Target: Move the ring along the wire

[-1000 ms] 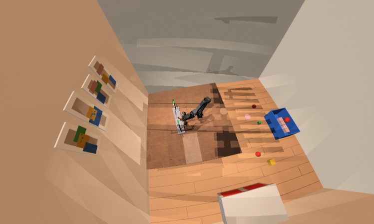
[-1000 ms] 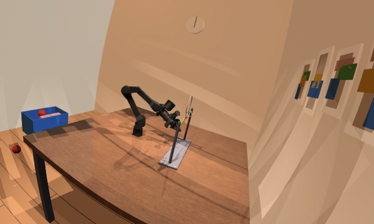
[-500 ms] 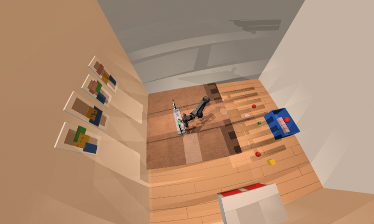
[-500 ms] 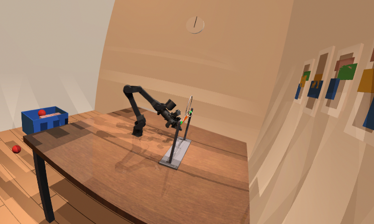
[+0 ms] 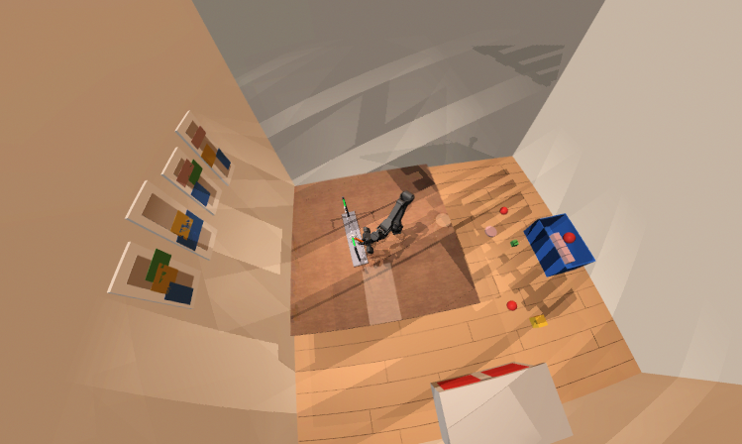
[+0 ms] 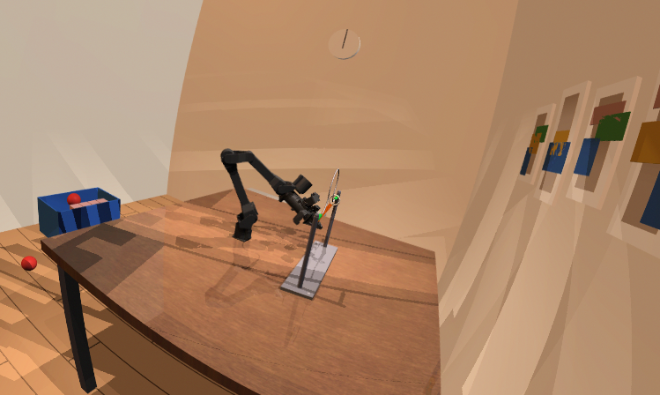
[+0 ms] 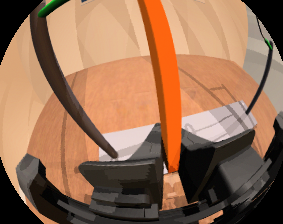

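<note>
The orange handle [image 5: 359, 240] [image 6: 326, 209] [image 7: 167, 85] is held at its lower end in my gripper [image 5: 364, 241] [image 6: 320, 220] [image 7: 162, 125], which is shut on it. The handle slants up to the small pale ring [image 6: 330, 204], which appears around the green part beside the far post [image 6: 330, 226] in the exterior view. Exact clearance between ring and wire is too small to tell. The thin grey wire [image 6: 337, 170] arches above the posts. The other post [image 6: 307, 255] [image 7: 265, 85] has a green part [image 5: 344, 203] [image 6: 320, 215] [image 7: 269, 45] at its top. The ring is outside the wrist view.
Both posts stand on a pale grey base plate [image 5: 351, 223] [image 6: 298, 285] [image 7: 217, 125] on the brown table [image 5: 318, 286] [image 6: 371, 318]. In the wrist view, the nearer post [image 7: 57, 75] rises left of the handle. A blue box [image 5: 547, 265] [image 6: 49, 215] stands beyond the table.
</note>
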`<state>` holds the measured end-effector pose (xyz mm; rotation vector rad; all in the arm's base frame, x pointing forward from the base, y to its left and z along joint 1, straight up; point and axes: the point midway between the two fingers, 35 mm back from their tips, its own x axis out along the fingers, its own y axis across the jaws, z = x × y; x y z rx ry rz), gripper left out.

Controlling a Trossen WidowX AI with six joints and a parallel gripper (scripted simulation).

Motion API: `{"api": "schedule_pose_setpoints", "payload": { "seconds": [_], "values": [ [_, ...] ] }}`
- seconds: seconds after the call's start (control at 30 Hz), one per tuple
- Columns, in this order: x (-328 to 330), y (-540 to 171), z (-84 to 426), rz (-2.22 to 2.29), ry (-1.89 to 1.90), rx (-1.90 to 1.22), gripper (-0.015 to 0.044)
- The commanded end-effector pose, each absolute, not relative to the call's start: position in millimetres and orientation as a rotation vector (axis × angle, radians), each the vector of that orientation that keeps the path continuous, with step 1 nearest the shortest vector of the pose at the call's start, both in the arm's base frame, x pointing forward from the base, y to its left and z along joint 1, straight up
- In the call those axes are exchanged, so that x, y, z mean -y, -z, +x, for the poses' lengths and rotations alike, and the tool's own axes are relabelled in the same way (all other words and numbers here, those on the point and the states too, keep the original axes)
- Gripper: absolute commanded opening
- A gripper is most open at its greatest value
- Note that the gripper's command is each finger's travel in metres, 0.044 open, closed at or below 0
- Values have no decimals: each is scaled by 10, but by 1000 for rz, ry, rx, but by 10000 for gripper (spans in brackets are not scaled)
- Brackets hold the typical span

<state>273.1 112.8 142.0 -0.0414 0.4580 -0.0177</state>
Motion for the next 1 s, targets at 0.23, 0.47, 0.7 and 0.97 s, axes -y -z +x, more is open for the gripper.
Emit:
{"api": "schedule_pose_setpoints", "payload": {
  "seconds": [0.23,0.47,0.7,0.97],
  "values": [
    [-1244,-1434,2727,-37,19,-454,-150],
    [-1314,-1434,2720,-37,20,-453,-150],
    [-1371,-1432,2714,-37,20,-453,-150],
    [-1375,-1338,2715,-37,20,-453,-150]
  ]
}}
